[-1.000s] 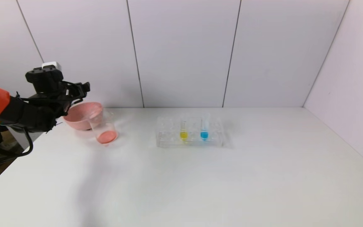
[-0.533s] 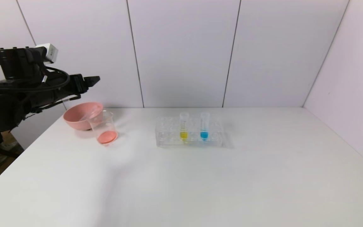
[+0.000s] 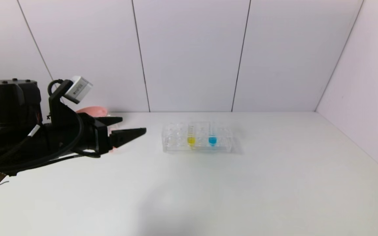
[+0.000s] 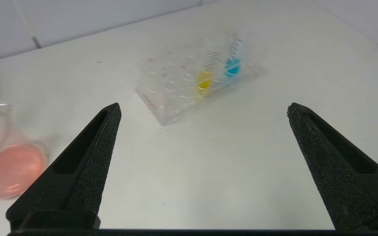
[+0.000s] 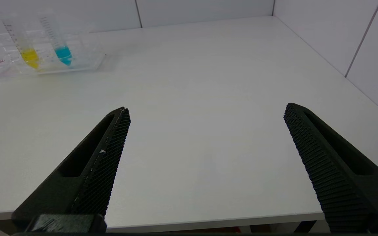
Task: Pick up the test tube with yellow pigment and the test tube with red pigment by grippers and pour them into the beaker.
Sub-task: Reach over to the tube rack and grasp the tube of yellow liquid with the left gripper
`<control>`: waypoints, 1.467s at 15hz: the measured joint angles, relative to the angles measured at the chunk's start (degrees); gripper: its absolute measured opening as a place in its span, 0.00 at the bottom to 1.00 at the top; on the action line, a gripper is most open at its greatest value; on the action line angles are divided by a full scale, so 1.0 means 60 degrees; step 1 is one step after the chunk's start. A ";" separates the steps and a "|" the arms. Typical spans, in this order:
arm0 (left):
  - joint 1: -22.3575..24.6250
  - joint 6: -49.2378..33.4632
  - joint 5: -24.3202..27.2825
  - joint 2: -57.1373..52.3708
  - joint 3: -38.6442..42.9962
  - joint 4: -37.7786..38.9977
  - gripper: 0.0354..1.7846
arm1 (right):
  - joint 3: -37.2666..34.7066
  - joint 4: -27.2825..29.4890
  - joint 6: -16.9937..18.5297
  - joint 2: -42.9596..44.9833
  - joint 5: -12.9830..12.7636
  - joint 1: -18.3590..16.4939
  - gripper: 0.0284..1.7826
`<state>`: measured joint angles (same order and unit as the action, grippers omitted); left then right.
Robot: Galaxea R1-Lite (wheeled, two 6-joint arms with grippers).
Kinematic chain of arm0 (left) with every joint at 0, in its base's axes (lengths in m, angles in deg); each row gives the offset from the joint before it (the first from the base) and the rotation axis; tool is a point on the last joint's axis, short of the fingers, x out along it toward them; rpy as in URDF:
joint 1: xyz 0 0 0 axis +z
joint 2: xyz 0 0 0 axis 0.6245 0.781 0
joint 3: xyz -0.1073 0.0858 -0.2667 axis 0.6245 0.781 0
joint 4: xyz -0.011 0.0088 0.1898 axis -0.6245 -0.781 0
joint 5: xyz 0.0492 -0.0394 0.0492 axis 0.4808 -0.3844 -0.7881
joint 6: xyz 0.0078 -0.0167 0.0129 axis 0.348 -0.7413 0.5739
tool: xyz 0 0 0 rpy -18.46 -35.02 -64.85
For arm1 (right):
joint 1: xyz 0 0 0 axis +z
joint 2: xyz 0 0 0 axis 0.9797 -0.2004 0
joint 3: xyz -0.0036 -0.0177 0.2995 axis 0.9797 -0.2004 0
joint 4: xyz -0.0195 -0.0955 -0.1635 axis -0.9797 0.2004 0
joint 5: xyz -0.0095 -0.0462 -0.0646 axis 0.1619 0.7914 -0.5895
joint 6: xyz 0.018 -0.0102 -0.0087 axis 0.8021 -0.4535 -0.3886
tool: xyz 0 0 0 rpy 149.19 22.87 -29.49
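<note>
Yellow-pigment tube upright in rack, graduated

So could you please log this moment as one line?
left gripper: open, empty, facing rack | yellow tube: racked | beaker: red liquid | right gripper: open, idle

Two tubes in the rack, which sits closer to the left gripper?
The yellow-pigment tube: in the clear rack it stands on the left gripper side; the blue tube stands beyond it.

Even, bright, diffuse light is cast throughout; only soft shadows are seen. The tube rack and beaker are smeared by motion blur.
</note>
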<state>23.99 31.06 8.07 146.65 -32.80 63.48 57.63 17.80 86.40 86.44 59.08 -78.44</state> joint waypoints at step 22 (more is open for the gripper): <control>-0.6071 -0.0933 -1.1392 0.6459 -0.3409 0.3381 0.99 | 0.0000 0.0000 0.0000 0.0000 -0.0004 0.0000 0.96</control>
<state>-12.43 25.46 -60.28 185.40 -53.25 83.76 57.63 17.80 86.40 86.44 59.05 -78.44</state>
